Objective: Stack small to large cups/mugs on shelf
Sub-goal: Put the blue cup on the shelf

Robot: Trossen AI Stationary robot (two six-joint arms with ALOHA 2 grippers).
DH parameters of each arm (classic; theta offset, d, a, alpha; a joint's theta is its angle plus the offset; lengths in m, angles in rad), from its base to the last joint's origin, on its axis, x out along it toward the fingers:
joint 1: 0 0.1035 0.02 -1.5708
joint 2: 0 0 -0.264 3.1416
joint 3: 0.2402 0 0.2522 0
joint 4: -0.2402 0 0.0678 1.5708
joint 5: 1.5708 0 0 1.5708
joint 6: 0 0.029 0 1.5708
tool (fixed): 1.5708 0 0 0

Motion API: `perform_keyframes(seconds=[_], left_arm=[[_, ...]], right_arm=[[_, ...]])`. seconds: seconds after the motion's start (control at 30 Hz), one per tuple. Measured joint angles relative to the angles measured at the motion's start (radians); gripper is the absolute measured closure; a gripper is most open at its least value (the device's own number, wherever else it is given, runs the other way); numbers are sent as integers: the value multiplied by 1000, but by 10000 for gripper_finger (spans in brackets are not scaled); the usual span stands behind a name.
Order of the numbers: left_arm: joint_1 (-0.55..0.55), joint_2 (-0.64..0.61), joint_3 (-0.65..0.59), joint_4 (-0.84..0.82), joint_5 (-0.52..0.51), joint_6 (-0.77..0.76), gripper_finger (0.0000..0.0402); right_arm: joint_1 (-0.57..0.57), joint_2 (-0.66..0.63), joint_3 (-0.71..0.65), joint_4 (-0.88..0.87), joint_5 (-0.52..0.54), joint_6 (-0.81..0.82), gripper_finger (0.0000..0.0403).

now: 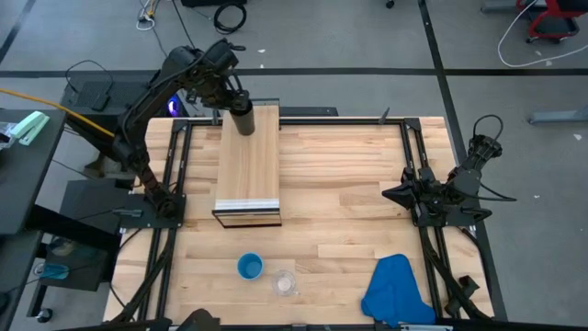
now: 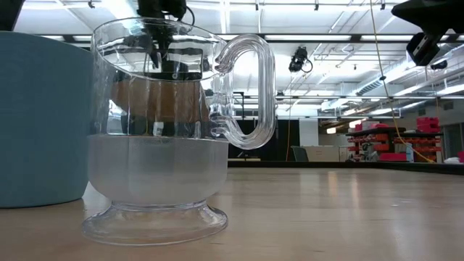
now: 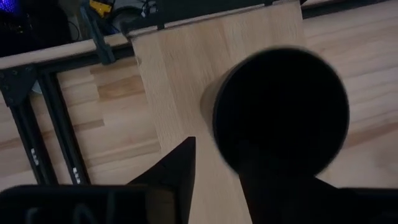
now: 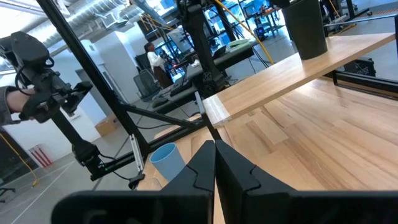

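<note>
— Where was the black cup (image 1: 242, 120)?

— Upright on the far end of the shelf (image 1: 248, 170), long axis vertical, directly under the left gripper (image 1: 234, 97). Whether those fingers gripped it, I could not tell.

— And the others?

— The blue cup (image 1: 249, 267) and clear cup (image 1: 285, 282) stood near the table's front edge, well apart from the shelf. The right gripper (image 4: 214, 163), fingers together and empty, waited at the right side.

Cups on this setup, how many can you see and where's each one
3. The black cup stands on the shelf at its far end, under the left gripper. The blue cup and clear cup sit side by side on the table near its front edge.
</note>
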Motion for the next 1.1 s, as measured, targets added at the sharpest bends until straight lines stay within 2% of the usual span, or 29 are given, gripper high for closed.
perform_keyframes(seconds=[0.2, 0.43, 0.6, 0.77, 0.9, 1.1], left_arm=[[4, -44, 2, -27, 21, -1, 265], [3, -152, 1, -28, 27, -16, 255], [-53, -255, 1, -28, 105, -48, 261], [-212, -356, 1, -28, 183, -119, 274], [-417, -419, 1, -29, 190, -228, 284], [-806, -437, 1, -28, 49, -459, 298]], right_arm=[[0, 0, 0, 0, 0, 0, 386], [0, 0, 0, 0, 0, 0, 386], [0, 0, 0, 0, 0, 0, 386], [0, 0, 0, 0, 0, 0, 386], [0, 0, 0, 0, 0, 0, 386], [0, 0, 0, 0, 0, 0, 386]])
